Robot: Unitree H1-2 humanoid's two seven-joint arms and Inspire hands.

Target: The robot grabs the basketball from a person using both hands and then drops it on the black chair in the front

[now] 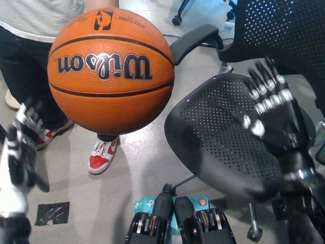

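Now the robot should bring both palms in level against opposite sides of the basketball (110,71), held out in mid-air by the person (35,30) left of the black chair (238,132), with the white left hand (20,147) and black right hand (271,107) spread wide, touching nothing.

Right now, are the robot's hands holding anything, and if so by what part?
Nothing is held. The left hand and right hand are both open and apart from the basketball, which the person holds out.
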